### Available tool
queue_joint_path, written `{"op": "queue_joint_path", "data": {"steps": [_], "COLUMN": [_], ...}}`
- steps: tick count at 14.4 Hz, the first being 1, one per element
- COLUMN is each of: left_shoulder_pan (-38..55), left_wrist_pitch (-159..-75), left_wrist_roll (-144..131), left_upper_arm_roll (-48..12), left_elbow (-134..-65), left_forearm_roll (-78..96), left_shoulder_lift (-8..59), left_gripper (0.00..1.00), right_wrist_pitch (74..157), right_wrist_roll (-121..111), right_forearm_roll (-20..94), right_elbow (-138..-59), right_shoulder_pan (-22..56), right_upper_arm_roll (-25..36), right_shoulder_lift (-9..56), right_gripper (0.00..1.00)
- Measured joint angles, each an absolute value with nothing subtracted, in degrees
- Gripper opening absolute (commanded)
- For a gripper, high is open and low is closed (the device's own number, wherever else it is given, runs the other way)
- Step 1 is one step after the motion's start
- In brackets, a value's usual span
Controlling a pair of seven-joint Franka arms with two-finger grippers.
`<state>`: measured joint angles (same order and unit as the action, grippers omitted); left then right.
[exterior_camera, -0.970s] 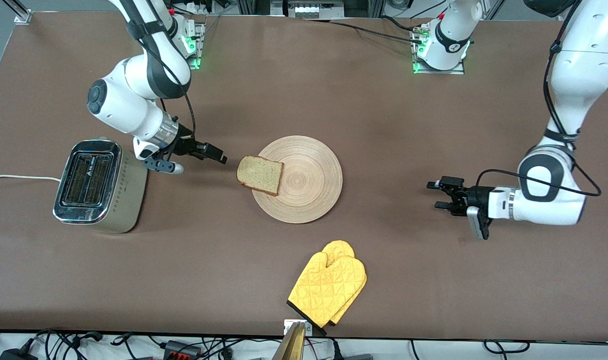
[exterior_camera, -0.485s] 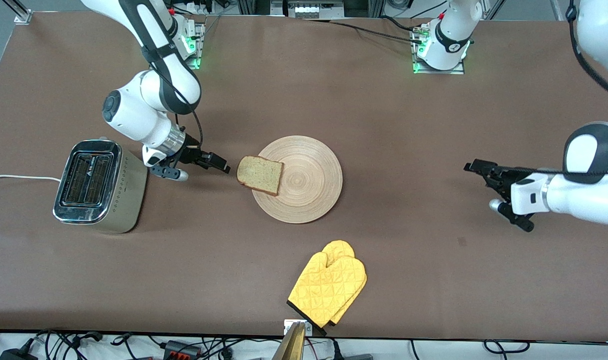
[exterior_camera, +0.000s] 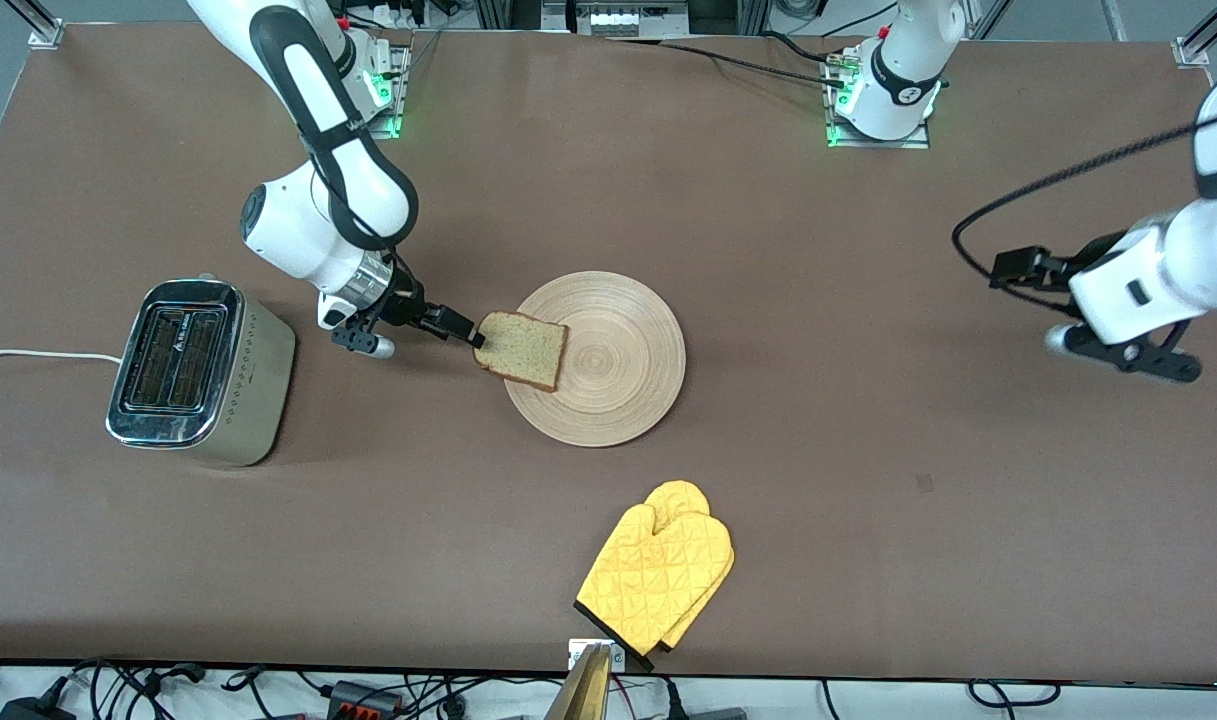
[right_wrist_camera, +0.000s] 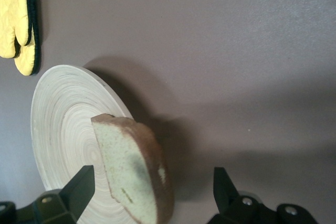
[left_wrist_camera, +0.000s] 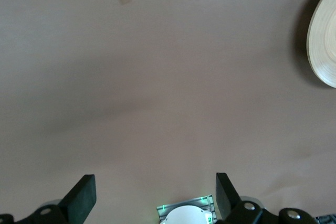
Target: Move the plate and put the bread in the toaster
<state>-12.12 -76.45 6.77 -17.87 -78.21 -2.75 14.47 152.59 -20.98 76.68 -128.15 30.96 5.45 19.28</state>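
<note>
Bread (exterior_camera: 521, 349), squarish and speckled with a dark crust, is sitting half on the round wooden plate (exterior_camera: 608, 365), its edge below the right gripper (exterior_camera: 465, 331)'s spread fingers. The left gripper (exterior_camera: 1018, 268) is hanging open over bare table. The chrome-topped toaster (exterior_camera: 193, 372) is sitting toward the right arm's end.
</note>
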Motion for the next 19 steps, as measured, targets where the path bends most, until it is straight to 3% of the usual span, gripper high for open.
{"op": "queue_joint_path", "data": {"steps": [2, 5, 8, 11, 12, 15, 18, 19], "left_shoulder_pan": [-10.0, -3.3, -0.4, 0.3, 1.3, 4.5, 4.8, 4.8], "left_wrist_pitch": [-77.5, -89.8, -94.5, -96.7, -96.7, -96.8, -96.8, -96.8], "left_wrist_roll": [6.2, 5.8, 5.8, 5.5, 3.2, 0.2, 0.2, 0.1], "left_upper_arm_roll": [-15.8, -6.9, -2.5, -2.2, -2.1, 0.8, 1.9, 1.9], "left_elbow": [-81.6, -92.0, -97.7, -99.3, -100.0, -100.1, -100.1, -100.1], "left_forearm_roll": [-2.8, -2.8, -3.0, -4.5, -4.5, -4.3, -4.1, -4.1], "left_shoulder_lift": [10.2, 2.3, -3.4, -4.8, -4.7, -4.8, -4.8, -4.8], "left_gripper": [1.0, 1.0, 1.0, 1.0, 1.0, 1.0, 1.0, 1.0], "right_wrist_pitch": [152.6, 153.8, 155.8, 156.2, 156.3, 156.3, 156.3, 156.3], "right_wrist_roll": [-22.5, -22.8, -22.8, -22.8, -22.8, -22.8, -22.8, -22.8], "right_forearm_roll": [77.5, 77.6, 78.1, 78.7, 79.3, 79.5, 79.6, 79.6], "right_elbow": [-128.1, -127.8, -127.4, -127.2, -126.9, -126.7, -126.7, -126.7], "right_shoulder_pan": [31.0, 32.1, 33.9, 34.4, 34.4, 34.5, 34.6, 34.6], "right_upper_arm_roll": [5.4, 5.4, 5.4, 5.4, 5.4, 5.4, 5.4, 5.4], "right_shoulder_lift": [20.1, 20.7, 21.5, 21.7, 21.7, 21.8, 21.8, 21.8], "right_gripper": [1.0, 1.0, 1.0, 0.76, 0.62, 0.55, 0.53, 0.46]}}
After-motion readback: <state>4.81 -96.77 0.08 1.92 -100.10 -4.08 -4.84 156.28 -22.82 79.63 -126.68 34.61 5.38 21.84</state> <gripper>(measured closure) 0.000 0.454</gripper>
